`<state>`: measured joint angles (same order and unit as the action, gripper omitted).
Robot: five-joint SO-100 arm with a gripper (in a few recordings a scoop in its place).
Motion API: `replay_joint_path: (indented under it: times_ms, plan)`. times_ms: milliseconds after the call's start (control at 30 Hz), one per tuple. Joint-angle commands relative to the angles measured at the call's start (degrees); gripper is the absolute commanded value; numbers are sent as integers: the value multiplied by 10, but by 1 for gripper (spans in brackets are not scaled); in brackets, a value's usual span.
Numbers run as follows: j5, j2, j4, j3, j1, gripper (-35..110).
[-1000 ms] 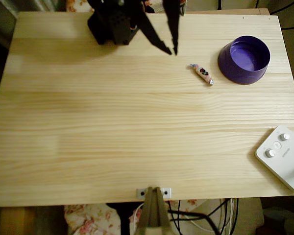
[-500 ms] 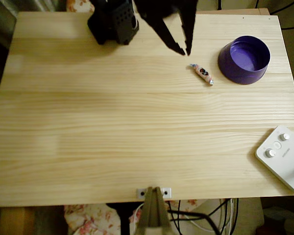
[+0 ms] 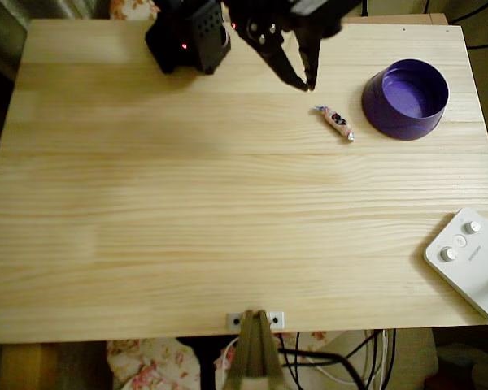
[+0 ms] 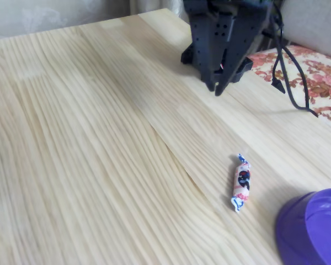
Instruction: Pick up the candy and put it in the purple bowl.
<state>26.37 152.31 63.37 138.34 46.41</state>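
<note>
Beside the purple bowl [image 3: 405, 99] the candy [image 3: 335, 122] lies untouched on the bench [image 3: 228, 211] w/ jaws shut, empty, nearby; pickup & drop both left.

One small wrapped candy [image 3: 335, 122] with a pinkish-white wrapper and twisted ends lies right of centre in the upper part of the overhead view. One round, deep purple plastic bowl [image 3: 405, 99] sits at the upper right. One white control box [image 3: 472, 260] occupies the lower right corner (three round knobs show on it).
</note>
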Motion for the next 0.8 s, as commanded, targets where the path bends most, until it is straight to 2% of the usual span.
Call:
replay_joint_path:
  times_ms: [0,567,767]
  plan:
    - [64,41,-27,18,25,-1]
    - [76,-192,-150,-5,94,-1]
    - [50,-221,-137,-30,115,6]
